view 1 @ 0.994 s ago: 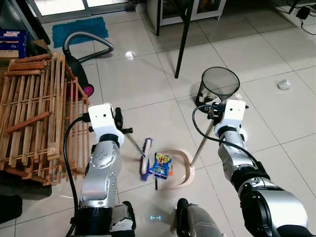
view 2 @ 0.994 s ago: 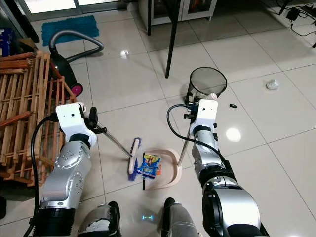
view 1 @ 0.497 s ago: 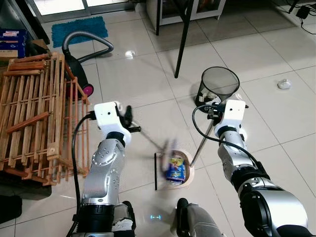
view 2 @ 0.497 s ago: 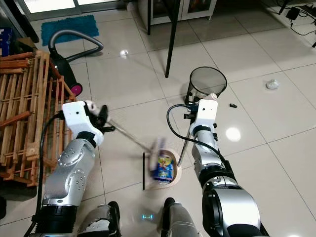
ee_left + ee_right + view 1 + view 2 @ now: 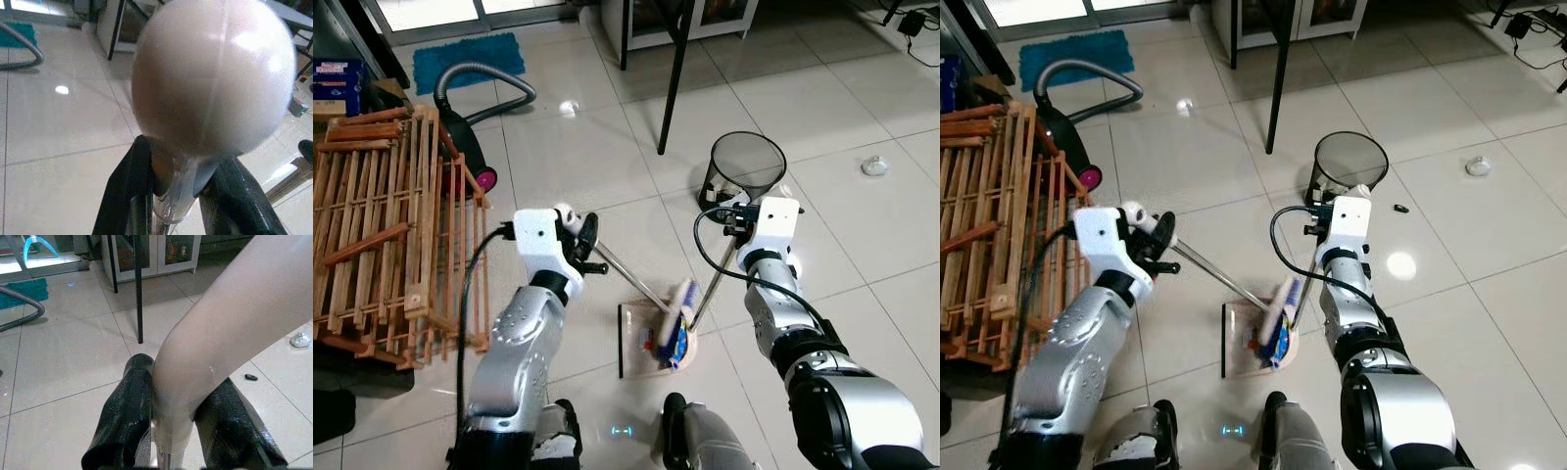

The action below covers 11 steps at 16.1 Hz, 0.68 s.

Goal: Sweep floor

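Broom head point(image 5: 677, 305) sits over the tilted dustpan point(image 5: 683, 345) on the tiled floor point(image 5: 578, 157), just in front of the robot's feet, with a colourful wrapper point(image 5: 674, 343) lying in the pan under the bristles. The pan's dark front lip is on its left. The broom's metal shaft point(image 5: 631, 275) slants up and left to the left gripper point(image 5: 585, 240), whose fingers point(image 5: 124, 196) are clamped on the neck just under the rounded pale knob point(image 5: 212, 73) at the handle's end. The dustpan's own pole point(image 5: 713, 284) rises up and right to the right gripper point(image 5: 736, 217), its fingers point(image 5: 127, 421) closed around the pale handle point(image 5: 220, 342).

Just behind the right gripper stands a black mesh bin point(image 5: 747, 164). A crumpled bit of rubbish point(image 5: 875, 166) lies on the tiles well off to the right. To the left stands a wooden slatted rack point(image 5: 382, 225), with a vacuum cleaner point(image 5: 465, 137) and its hose behind it, a teal mat point(image 5: 470, 57) further back, and a black table leg point(image 5: 675, 78).
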Motion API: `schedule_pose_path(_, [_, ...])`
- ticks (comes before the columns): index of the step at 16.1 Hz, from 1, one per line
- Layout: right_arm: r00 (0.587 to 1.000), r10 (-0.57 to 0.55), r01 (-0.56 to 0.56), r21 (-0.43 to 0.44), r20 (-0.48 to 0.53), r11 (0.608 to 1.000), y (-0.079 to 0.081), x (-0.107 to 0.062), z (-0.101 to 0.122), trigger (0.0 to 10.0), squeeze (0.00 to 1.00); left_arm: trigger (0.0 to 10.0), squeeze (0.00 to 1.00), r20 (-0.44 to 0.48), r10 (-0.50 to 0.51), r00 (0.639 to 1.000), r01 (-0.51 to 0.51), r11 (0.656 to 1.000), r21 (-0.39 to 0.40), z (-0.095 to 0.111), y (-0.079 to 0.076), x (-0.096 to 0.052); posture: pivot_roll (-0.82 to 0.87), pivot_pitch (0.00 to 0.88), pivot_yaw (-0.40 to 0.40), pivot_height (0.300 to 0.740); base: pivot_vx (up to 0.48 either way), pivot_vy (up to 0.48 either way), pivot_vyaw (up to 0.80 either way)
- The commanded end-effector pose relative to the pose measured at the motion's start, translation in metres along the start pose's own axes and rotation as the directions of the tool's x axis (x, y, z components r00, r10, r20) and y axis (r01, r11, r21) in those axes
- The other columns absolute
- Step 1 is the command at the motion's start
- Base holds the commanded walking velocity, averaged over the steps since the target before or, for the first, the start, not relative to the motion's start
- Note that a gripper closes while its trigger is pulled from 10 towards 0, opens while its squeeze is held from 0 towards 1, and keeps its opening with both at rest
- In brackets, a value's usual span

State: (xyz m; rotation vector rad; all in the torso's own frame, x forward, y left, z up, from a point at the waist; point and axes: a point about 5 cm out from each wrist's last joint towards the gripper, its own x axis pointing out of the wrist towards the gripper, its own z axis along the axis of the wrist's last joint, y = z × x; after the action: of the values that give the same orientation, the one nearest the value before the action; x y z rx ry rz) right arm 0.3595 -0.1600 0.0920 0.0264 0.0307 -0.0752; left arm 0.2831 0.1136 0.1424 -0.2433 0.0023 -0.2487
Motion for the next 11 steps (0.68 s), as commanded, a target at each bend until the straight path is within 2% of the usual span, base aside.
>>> schedule_pose_path(1, [1.0, 0.005, -0.005, -0.015, -0.025, 1.0, -0.001, -0.001, -0.004, 10.0, 0.0, 10.0, 0.0, 0.068, -0.033, 0.997, 0.034, 0.999, -0.021, 0.015, -0.001, -0.004, 0.1, 0.205, -0.018, 0.74, 0.0, 0.0, 0.0])
schedule_pose_path(2, [1.0, 0.005, -0.006, -0.015, -0.025, 1.0, -0.001, -0.001, -0.004, 10.0, 0.0, 10.0, 0.0, 0.132, -0.043, 0.99, 0.052, 0.996, -0.07, 0.025, 0.0, -0.006, 0.1, 0.206, -0.018, 0.74, 0.0, 0.0, 0.0])
schedule_pose_path(6, [1.0, 0.01, -0.011, -0.015, -0.025, 1.0, 0.001, -0.001, -0.004, 10.0, 0.0, 10.0, 0.0, 0.138, -0.06, 0.989, 0.066, 0.997, -0.038, 0.034, 0.002, -0.007, 0.1, 0.206, -0.018, 0.74, 0.0, 0.0, 0.0])
schedule_pose_path(8, [1.0, 0.01, -0.01, -0.015, -0.027, 1.0, 0.001, -0.001, -0.004, 10.0, 0.0, 10.0, 0.0, 0.148, -0.053, 0.988, 0.04, 0.996, 0.085, 0.043, 0.009, -0.007, 0.1, 0.204, -0.018, 0.74, 0.0, 0.0, 0.0])
schedule_pose_path(10, [1.0, 0.007, -0.007, -0.015, -0.027, 1.0, 0.001, 0.0, -0.003, 10.0, 0.0, 10.0, 0.0, 0.178, -0.04, 0.983, 0.02, 0.994, 0.11, 0.051, 0.015, -0.006, 0.11, 0.199, -0.022, 0.74, 0.0, 0.0, 0.0])
schedule_pose_path(11, [1.0, 0.006, -0.006, -0.015, -0.027, 1.0, 0.0, 0.0, -0.003, 10.0, 0.0, 10.0, 0.0, 0.215, -0.013, 0.977, -0.015, 0.992, 0.124, 0.062, 0.024, -0.004, 0.11, 0.199, -0.023, 0.74, 0.0, 0.0, 0.0])
